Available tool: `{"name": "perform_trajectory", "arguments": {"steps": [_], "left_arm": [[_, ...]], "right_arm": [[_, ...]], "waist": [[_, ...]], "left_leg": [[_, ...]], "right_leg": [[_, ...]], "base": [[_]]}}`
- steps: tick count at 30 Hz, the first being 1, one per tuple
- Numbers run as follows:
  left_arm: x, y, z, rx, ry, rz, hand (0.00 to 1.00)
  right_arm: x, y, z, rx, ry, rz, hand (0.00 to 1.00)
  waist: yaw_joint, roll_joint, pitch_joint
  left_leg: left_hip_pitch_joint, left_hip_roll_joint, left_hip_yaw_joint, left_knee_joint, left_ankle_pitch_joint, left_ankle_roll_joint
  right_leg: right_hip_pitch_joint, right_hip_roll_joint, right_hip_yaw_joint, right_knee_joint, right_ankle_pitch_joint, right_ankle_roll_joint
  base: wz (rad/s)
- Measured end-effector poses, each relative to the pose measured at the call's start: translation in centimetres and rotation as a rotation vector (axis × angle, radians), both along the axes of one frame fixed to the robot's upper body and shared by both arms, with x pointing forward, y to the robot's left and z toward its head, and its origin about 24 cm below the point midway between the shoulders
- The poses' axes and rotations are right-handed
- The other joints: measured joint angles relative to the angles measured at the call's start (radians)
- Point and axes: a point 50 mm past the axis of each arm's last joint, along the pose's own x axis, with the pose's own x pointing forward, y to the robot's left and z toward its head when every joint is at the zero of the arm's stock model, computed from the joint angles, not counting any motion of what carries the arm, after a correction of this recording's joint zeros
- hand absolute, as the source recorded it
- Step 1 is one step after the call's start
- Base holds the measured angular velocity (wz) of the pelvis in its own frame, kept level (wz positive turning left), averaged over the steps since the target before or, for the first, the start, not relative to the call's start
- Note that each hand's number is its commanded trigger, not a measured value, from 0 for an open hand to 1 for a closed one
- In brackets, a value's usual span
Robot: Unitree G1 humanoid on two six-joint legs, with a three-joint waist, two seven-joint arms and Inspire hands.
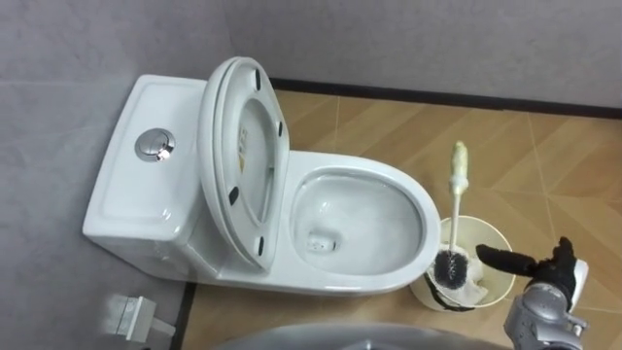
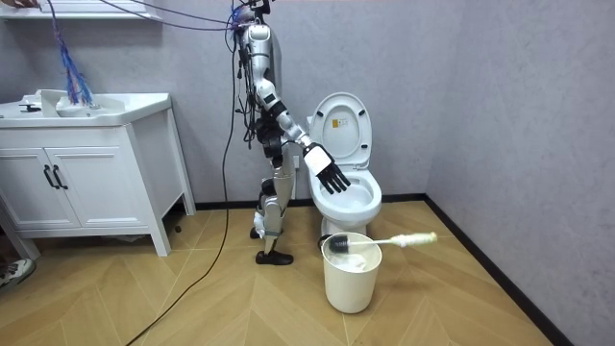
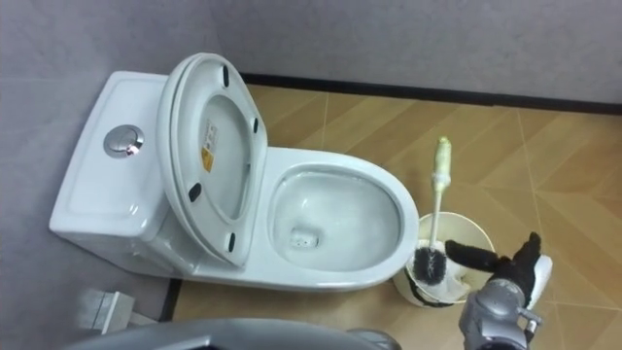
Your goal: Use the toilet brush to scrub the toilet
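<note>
A white toilet (image 1: 360, 224) stands against the grey wall with its lid and seat (image 1: 243, 156) raised and the bowl open. To its right a cream bucket (image 1: 498, 238) sits on the wood floor. The toilet brush (image 1: 450, 269) rests in it, black bristles down at the rim, and its white handle with a pale yellow grip (image 1: 459, 160) leans up and away. My right hand (image 1: 559, 267) hovers at the bucket's right side, open, its dark fingers stretched toward the brush head but apart from it. In the room view I stand beside the toilet with that hand (image 2: 332, 176) held out over the bowl's edge.
A round flush button (image 1: 155, 144) tops the tank. A small white fitting (image 1: 131, 316) is mounted on the wall by the toilet. A white sink cabinet (image 2: 86, 183) stands at the room view's left. Walls close in behind and beside the toilet.
</note>
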Motion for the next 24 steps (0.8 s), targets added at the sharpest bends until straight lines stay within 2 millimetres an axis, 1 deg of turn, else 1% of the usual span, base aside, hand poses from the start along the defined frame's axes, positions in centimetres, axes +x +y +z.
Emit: {"name": "perform_trajectory", "arguments": {"steps": [10,15,18,21,24], "left_arm": [[-0.4,-0.1,-0.1,-0.004,0.020,0.007,0.00],[-0.1,-0.1,-0.1,-0.004,0.014,0.005,0.00],[0.2,-0.1,-0.1,-0.003,0.006,0.003,0.00],[0.6,-0.1,-0.1,-0.002,-0.004,-0.002,0.00],[0.6,-0.1,-0.2,-0.007,0.006,-0.006,0.00]], "right_arm": [[-0.1,0.1,0.0,-0.005,0.006,0.012,0.00],[-0.4,0.1,-0.2,-0.005,0.018,0.015,0.00],[-0.9,0.5,-0.5,0.015,0.034,0.035,0.00],[-1.9,0.9,-1.1,0.055,0.070,0.053,0.00],[-3.5,1.2,-1.9,0.111,0.146,0.090,0.00]], "waist": [[-0.004,-0.003,0.0000],[-0.002,-0.003,0.0001],[-0.004,0.000,0.0021],[-0.004,0.002,0.0026],[-0.007,0.006,0.0004]], "left_leg": [[-0.001,0.000,0.003,0.000,0.000,0.000],[-0.001,0.000,0.003,0.000,0.000,0.000],[-0.002,0.000,0.004,0.000,0.000,0.000],[-0.004,0.000,0.003,0.001,0.000,0.000],[-0.005,0.000,0.003,0.001,0.000,0.000]], "right_leg": [[-0.007,0.001,0.000,-0.002,0.000,0.000],[-0.007,0.001,0.000,-0.001,0.000,0.001],[-0.007,0.001,0.000,-0.002,0.000,0.001],[-0.009,0.001,0.000,-0.004,0.000,0.001],[-0.012,-0.001,0.002,-0.004,0.000,0.001]], "base": [[0.00],[0.00],[0.00],[0.00],[0.00]]}}
